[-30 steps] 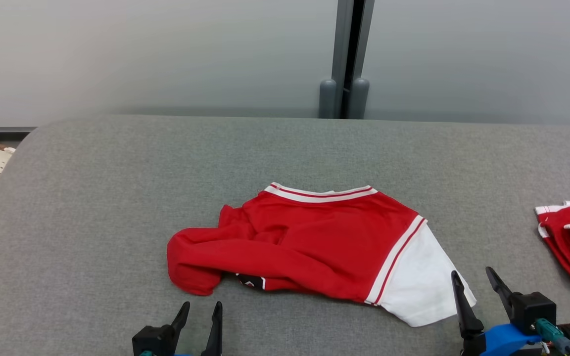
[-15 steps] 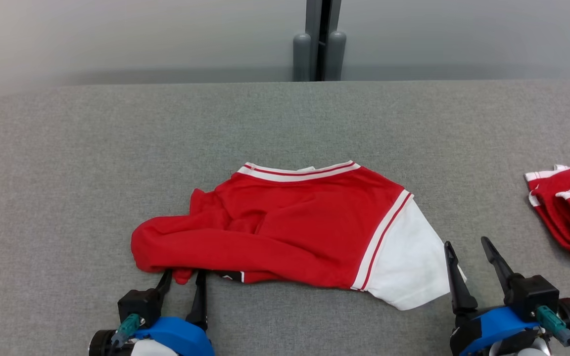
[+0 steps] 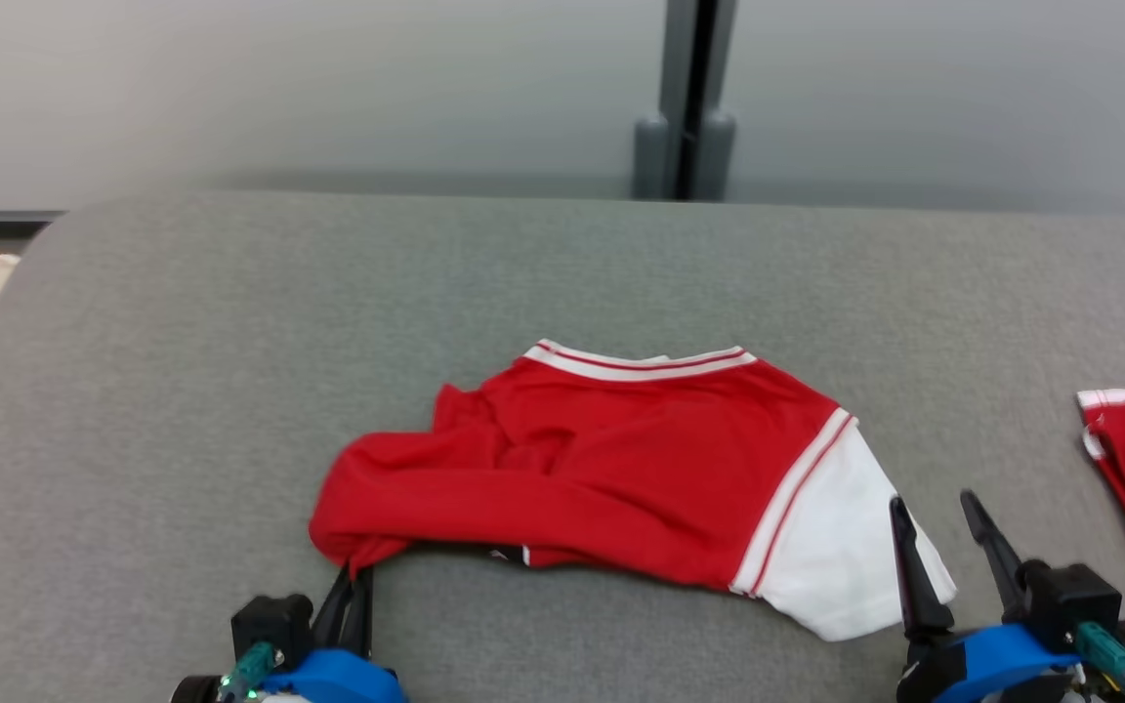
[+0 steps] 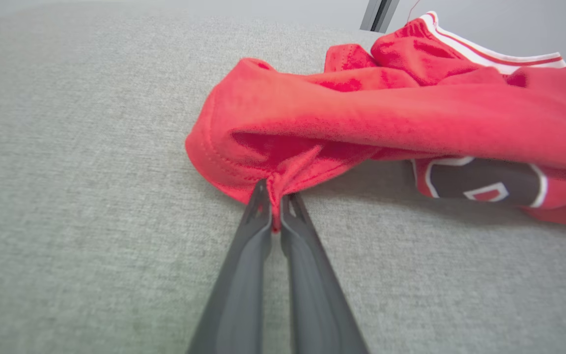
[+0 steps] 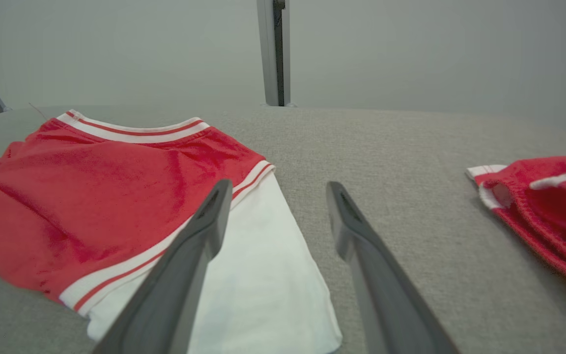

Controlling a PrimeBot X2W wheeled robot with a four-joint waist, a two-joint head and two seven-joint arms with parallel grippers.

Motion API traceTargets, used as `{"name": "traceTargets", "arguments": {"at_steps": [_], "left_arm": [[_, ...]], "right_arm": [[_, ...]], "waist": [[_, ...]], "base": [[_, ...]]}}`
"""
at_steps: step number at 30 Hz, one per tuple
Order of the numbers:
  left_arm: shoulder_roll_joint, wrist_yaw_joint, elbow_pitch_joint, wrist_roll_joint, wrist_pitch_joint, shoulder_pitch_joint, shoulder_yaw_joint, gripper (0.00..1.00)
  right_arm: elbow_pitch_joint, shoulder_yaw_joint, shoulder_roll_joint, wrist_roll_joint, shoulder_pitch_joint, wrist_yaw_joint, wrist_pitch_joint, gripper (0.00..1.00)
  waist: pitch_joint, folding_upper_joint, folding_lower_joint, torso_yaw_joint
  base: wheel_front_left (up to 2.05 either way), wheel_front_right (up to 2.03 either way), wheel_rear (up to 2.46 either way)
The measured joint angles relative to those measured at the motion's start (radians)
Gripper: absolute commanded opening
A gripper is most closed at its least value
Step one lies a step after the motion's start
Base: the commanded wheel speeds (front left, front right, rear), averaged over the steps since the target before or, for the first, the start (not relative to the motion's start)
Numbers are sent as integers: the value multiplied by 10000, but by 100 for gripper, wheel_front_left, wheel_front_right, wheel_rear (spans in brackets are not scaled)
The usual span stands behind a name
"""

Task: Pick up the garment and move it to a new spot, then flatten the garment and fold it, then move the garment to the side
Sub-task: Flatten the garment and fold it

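Left pincer (image 4: 275, 194) clenched on garment (image 3: 621, 469) at its red hem corner, pinching a small fold, probably to lift the bunched side. Right pincer (image 3: 936, 500) gaping over the white sleeve edge, likely set for a second grip. Garment lies crumpled mid-counter (image 3: 230, 342), toward the counter's near edge.

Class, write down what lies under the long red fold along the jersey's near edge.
Under the red fold of the jersey, a dark patch with white outline peeks out on a lower red layer. The rest of that print is covered by the fold.
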Motion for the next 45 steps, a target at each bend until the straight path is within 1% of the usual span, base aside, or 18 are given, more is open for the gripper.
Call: {"name": "traceTargets", "arguments": {"at_steps": [4,8,9,10,11,12,18,21,23,27,35,38,40,42,45], "left_arm": [[-4,-42,-698,405,0,645,100,0],[144,-65,-1434,617,0,1434,548,0],[163,-4,-1628,648,0,1574,736,13],[184,33,-1779,652,0,1652,936,45],[211,125,-1900,648,0,1683,1166,94],[222,201,-1987,625,0,1711,1413,100],[174,564,-2456,472,0,1746,2663,100],[138,600,-2529,479,0,1709,3051,100],[102,541,-2497,514,0,1683,3179,100],[48,389,-2255,614,0,1684,3200,100],[13,221,-1988,727,0,1693,2999,100],[12,192,-1873,639,0,1723,2830,100],[12,159,-1776,543,0,1741,2646,100],[6,104,-1653,410,0,1741,2464,100],[2,102,-1569,382,0,1740,2311,100]], "right_arm": [[213,8,6,222,230,0,0,100],[397,109,8,407,479,0,0,100],[397,127,10,456,485,0,0,100],[393,148,8,493,485,0,0,100],[384,169,6,539,485,0,0,100],[385,190,8,568,490,0,2,100],[330,418,8,662,610,0,0,100],[297,493,6,731,628,0,0,100],[270,564,6,744,630,0,0,100],[203,750,6,757,690,0,0,100],[324,959,6,690,792,0,0,100],[1018,1108,6,470,814,0,0,100],[1737,1333,2,466,811,0,2,100],[2125,1482,19,466,739,0,0,100],[2573,1306,17,366,376,0,0,100]], "waist": [[-634,0,0,512],[-1131,0,-4,715],[-1190,-1,-3,716],[-1230,0,-3,709],[-1255,0,-2,695],[-1272,-1,-2,678],[-1264,0,-1,431],[-1239,0,0,292],[-1237,0,0,214],[-1255,0,-1,98],[-1287,0,-1,29],[-1260,0,-1,51],[-1232,0,0,78],[-1192,0,-1,113],[-1142,0,1,165]], "base": [[0,0,0],[0,0,0],[0,0,0],[0,0,0],[0,0,0],[0,0,0],[0,0,0],[0,0,0],[0,0,0],[0,0,0],[0,0,0],[0,0,0],[0,0,0],[0,0,0],[0,0,0]]}}
